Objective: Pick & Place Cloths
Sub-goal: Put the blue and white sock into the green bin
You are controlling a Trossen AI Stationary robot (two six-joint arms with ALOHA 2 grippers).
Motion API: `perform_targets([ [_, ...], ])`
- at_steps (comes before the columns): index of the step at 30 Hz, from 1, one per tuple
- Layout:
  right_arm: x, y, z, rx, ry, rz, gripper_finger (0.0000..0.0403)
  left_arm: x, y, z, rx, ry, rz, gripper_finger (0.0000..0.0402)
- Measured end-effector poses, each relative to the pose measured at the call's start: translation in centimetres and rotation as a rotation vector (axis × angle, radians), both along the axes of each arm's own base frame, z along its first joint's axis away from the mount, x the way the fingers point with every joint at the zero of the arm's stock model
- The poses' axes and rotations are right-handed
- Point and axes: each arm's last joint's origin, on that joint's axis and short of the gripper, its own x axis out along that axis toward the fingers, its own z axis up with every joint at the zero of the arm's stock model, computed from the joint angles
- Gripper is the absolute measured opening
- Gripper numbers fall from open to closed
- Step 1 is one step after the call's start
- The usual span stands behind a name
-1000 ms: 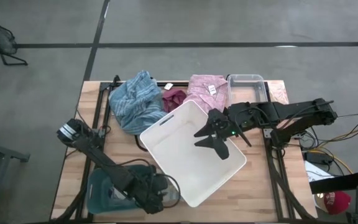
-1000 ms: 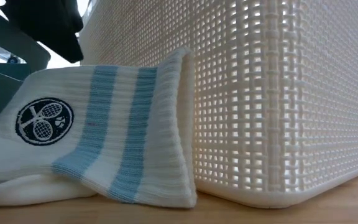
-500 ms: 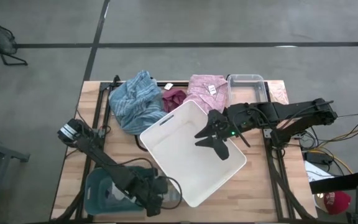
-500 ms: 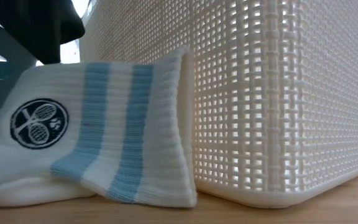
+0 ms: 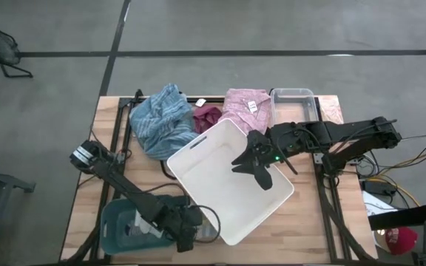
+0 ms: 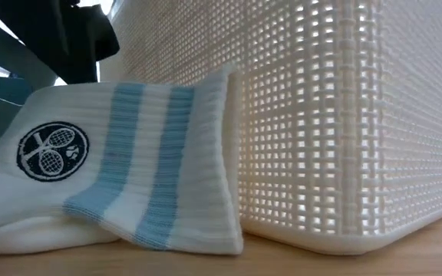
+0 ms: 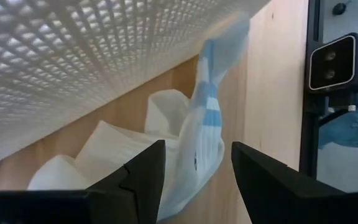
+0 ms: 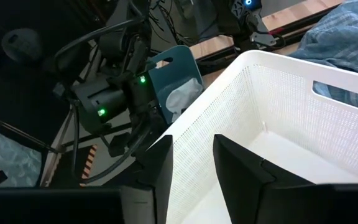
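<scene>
Left gripper [image 7: 194, 171] at the table's 7 o'clock, fingers spread, released, over a white sock with blue stripes [image 6: 121, 169] leaning against the white mesh basket [image 5: 228, 185]; the racket logo shows only in the low view. Right gripper [image 5: 261, 164] unclenched above the basket. Blue striped cloth [image 5: 161, 118] at 11 o'clock.

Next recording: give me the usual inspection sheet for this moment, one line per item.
Surface: wooden table, mostly covered.
Job's things: blue striped cloth, maroon cloth and pink cloth along the far edge; white sock with blue stripes lies against the white basket.
Clutter: teal bin at the near left corner, clear tub at the far right.
Grippers: left gripper open, low over the sock; right gripper open above the basket.
Cables: black cable by the left gripper; more off the table's right.
Surroundings: grey floor; a person's hand seen.
</scene>
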Motion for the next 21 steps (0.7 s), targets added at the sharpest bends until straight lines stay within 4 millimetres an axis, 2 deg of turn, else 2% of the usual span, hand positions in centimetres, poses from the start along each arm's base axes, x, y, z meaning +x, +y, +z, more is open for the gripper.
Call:
perform_targets([
  [4,0.00,0.00,0.00,0.001,0.000,-0.001,0.0102,0.03,-0.08,-0.16,-0.015,0.015,-0.006,0.0183],
  [7,0.00,0.00,0.01,0.002,0.000,-0.001,0.0093,0.09,0.02,-0.18,-0.018,0.018,-0.003,0.0158],
  [16,0.02,-0.08,0.01,-0.008,-0.002,-0.024,0.0071,0.35,0.39,-0.26,-0.075,0.054,0.027,0.0015],
  [21,0.03,-0.09,0.02,-0.008,-0.004,-0.026,0.0061,0.71,0.57,0.08,-0.121,0.066,0.087,0.0006],
])
